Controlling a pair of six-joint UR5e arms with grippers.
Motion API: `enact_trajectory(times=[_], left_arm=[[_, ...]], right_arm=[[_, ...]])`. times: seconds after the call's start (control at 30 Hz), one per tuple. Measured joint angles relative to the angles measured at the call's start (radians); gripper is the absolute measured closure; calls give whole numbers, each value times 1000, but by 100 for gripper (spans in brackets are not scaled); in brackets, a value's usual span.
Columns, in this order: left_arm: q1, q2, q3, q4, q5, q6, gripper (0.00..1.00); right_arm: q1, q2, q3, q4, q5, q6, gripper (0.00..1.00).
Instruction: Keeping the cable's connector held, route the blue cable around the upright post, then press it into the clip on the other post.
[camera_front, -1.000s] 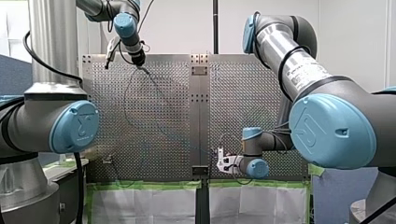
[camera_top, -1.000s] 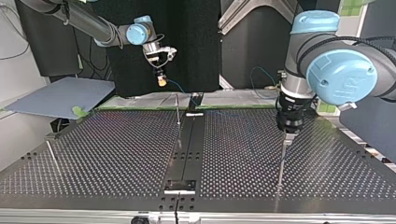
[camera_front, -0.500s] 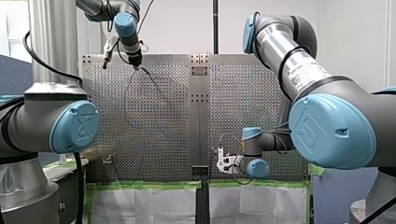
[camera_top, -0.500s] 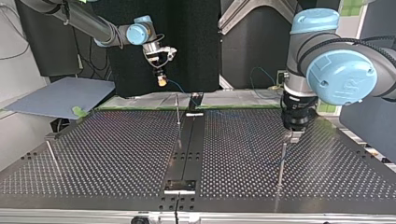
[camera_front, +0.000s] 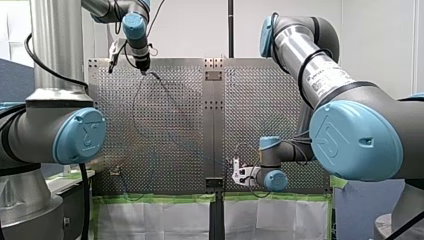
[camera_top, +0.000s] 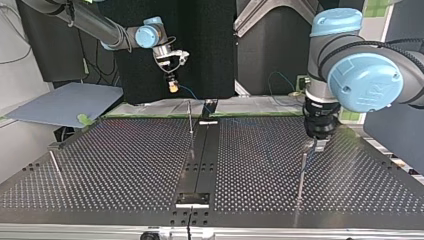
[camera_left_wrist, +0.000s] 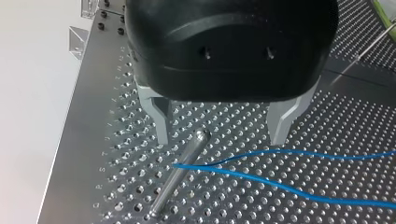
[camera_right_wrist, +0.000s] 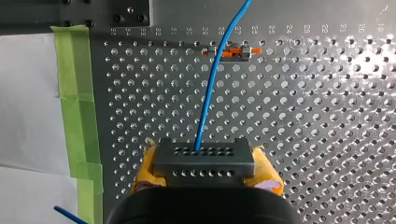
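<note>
My left gripper (camera_left_wrist: 220, 140), jaws apart, hangs over the upright post (camera_left_wrist: 187, 158), shifted slightly sideways since earlier. The blue cable (camera_left_wrist: 280, 186) seemingly touches the post. My right gripper (camera_right_wrist: 205, 175) clamps the connector (camera_right_wrist: 204, 156), with the orange clip (camera_right_wrist: 232, 52) ahead and green tape (camera_right_wrist: 77, 102) beside.

A row of small engraved numbers (camera_right_wrist: 303, 29) runs along the bench (camera_right_wrist: 327, 140) edge. 25 down to 20 read clearly, and the others are doubtful. Single engraved characters (camera_left_wrist: 108, 154) line the bench edge in the left wrist view, too small to read. A printed label (camera_front: 327, 80) on my right arm (camera_front: 295, 45) is illegible.
</note>
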Motion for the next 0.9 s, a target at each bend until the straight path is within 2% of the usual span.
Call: enact_trajectory(times=[0.33, 0.53, 0.77, 0.9], left_arm=[[-13, 0, 0, 14, 49, 69, 0], [-36, -1, 0, 46, 82, 123, 0], [-85, -26, 1, 98, 73, 177, 0], [-116, -55, 11, 122, 46, 177, 0]], right_arm=[[0, 0, 0, 1, 0, -4, 100], [1, -1, 0, 2, 0, -3, 100], [2, 0, 0, -1, 0, -3, 100], [2, 0, 0, -4, 0, -4, 100]])
